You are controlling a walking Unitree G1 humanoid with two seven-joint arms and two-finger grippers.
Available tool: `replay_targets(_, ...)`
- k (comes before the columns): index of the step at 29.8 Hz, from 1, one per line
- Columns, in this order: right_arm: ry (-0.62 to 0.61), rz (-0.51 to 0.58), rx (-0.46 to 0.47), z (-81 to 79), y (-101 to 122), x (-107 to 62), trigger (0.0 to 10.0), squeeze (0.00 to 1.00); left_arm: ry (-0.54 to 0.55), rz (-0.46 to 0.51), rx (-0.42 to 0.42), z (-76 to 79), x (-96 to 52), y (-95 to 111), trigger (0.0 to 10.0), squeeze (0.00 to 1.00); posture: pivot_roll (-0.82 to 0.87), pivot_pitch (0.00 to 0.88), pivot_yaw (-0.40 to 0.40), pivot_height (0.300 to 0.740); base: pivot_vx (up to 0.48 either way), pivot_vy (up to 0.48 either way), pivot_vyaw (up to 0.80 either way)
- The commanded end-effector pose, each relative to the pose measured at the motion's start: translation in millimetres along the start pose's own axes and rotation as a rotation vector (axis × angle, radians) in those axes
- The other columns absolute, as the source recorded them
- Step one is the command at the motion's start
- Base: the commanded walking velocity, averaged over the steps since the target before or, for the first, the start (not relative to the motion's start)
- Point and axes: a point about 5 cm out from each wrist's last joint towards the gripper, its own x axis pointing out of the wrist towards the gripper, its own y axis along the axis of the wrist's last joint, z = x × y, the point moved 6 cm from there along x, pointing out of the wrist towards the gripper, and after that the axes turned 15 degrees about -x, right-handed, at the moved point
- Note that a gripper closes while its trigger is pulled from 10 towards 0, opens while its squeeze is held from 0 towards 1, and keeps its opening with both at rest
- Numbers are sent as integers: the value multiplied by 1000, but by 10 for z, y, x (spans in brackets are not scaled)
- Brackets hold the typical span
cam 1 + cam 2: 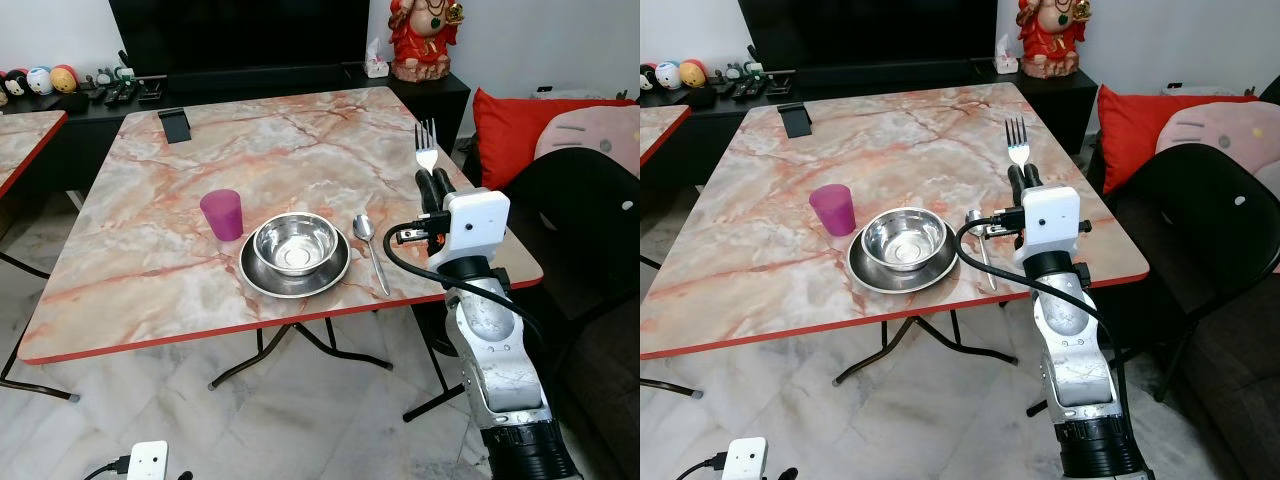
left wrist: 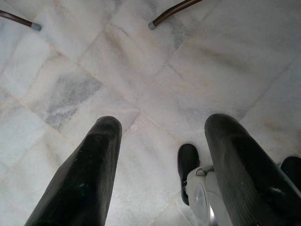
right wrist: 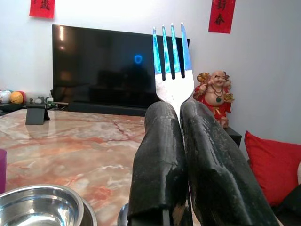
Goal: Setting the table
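My right gripper is shut on a silver fork and holds it upright, tines up, above the table's right edge; the tines rise from between the fingers. A steel bowl sits in a steel plate near the front of the marble-patterned table. Just right of the plate lies a spoon, and a purple cup stands to the plate's left. My left gripper hangs open low over the floor.
A black chair stands right of the table, with a red cushion behind it. At the table's far left corner sits a black phone stand. Beyond the table are a TV console with a red figurine and small items.
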Motion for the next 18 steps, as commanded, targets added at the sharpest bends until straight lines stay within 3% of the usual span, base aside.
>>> replay_targets(1, -13, 5, 0, 33, 18, 33, 10000, 0, 15, -29, 5, -65, -12, -54, 10000, 0, -114, 0, 60, 732, 247, 0, 0)
replay_targets(6, -12, 14, -20, 35, 37, 43, 10000, 0, 17, -36, 2, -67, -14, -67, 10000, 0, -110, 0, 54, 732, 261, 0, 0)
replay_targets(11, -6, 19, -19, 17, 49, 51, 10000, 0, 25, -44, -4, -105, -21, -84, 10000, 0, -106, 0, 51, 732, 264, 0, 466)
replay_targets(18, -9, 18, -5, 25, 51, 65, 10000, 0, 41, -68, -8, -174, -47, -150, 10000, 0, -108, 0, 48, 732, 264, 0, 0)
